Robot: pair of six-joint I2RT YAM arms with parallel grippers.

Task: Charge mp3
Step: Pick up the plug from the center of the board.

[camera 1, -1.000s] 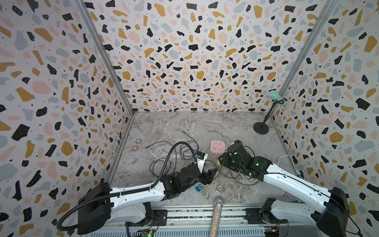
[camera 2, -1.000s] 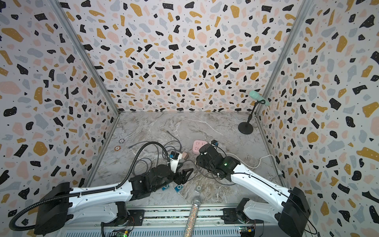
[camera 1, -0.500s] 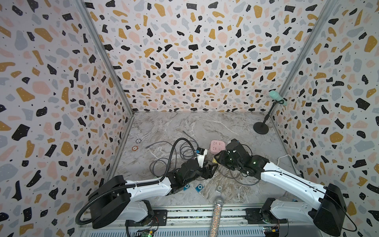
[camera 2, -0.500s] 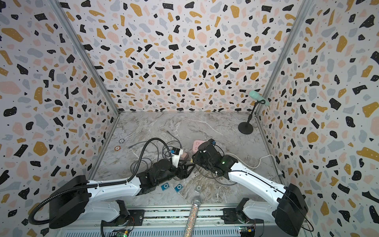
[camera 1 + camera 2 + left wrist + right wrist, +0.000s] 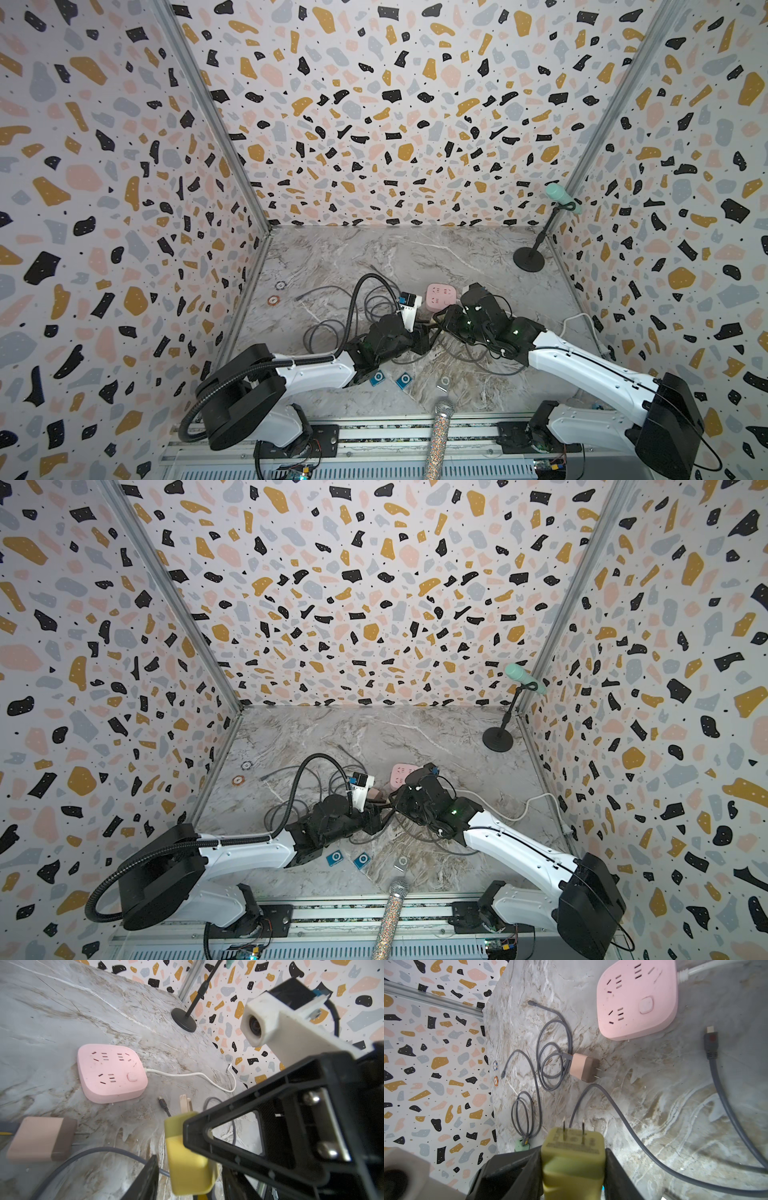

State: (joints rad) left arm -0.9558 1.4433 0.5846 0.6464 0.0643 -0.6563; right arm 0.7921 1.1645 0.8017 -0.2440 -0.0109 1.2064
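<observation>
Left jaws just narrowed either side of yellow charger (image 5: 572, 1159); can't tell if gripping. Right jaws clamp it, prongs forward. Likely regrasp before pink power strip (image 5: 111, 1072) ahead.

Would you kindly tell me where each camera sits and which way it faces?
Top views: above the front rail, looking down and back; left arm, right arm show.
Right wrist: faces the pink power strip; right gripper clamps yellow charger.
Left wrist: faces the strip; right gripper shows.
Shared: both wrist views show strip and charger.
</observation>
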